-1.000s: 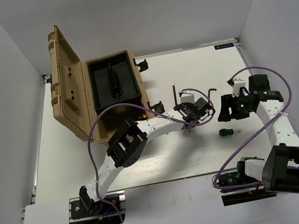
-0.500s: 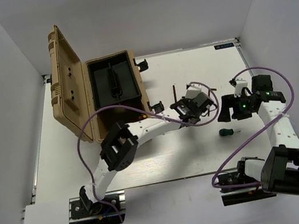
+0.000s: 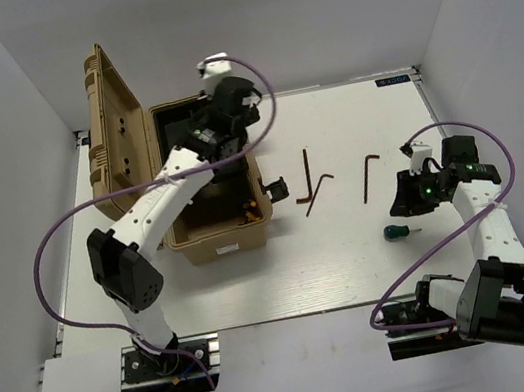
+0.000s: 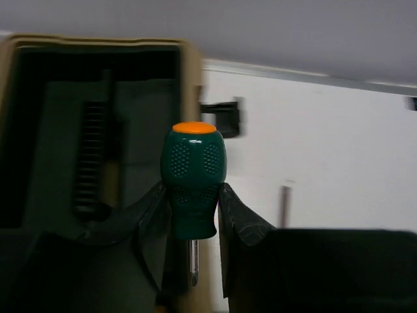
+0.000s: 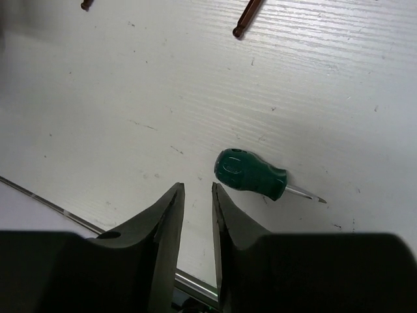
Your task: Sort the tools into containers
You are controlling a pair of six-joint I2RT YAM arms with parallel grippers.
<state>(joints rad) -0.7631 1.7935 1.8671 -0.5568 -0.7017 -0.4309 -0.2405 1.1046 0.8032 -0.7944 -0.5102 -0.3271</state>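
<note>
My left gripper (image 3: 213, 128) is over the open tan toolbox (image 3: 220, 247). In the left wrist view it (image 4: 193, 195) is shut on a green screwdriver (image 4: 193, 166) with an orange cap, shaft pointing down beside the box's rim (image 4: 190, 72). The stubby green screwdriver (image 3: 396, 231) lies on the table; the right wrist view shows it (image 5: 251, 173) just right of my right gripper (image 5: 198, 189), whose jaws are empty with a narrow gap. That gripper (image 3: 407, 199) hovers just above it. Dark hex keys (image 3: 307, 176) (image 3: 368, 177) lie mid-table. Yellow bits of pliers (image 3: 245, 216) show in the box.
The toolbox lid (image 3: 115, 141) stands open to the left, and a black tray (image 3: 197, 162) fills the rear of the box. Black latches (image 3: 277, 188) stick out on its right side. The table's metal edge rail (image 5: 195, 283) runs close under my right gripper.
My left arm has swung from the middle of the table up and left to above the toolbox, carrying the green screwdriver. The right arm has hardly moved.
</note>
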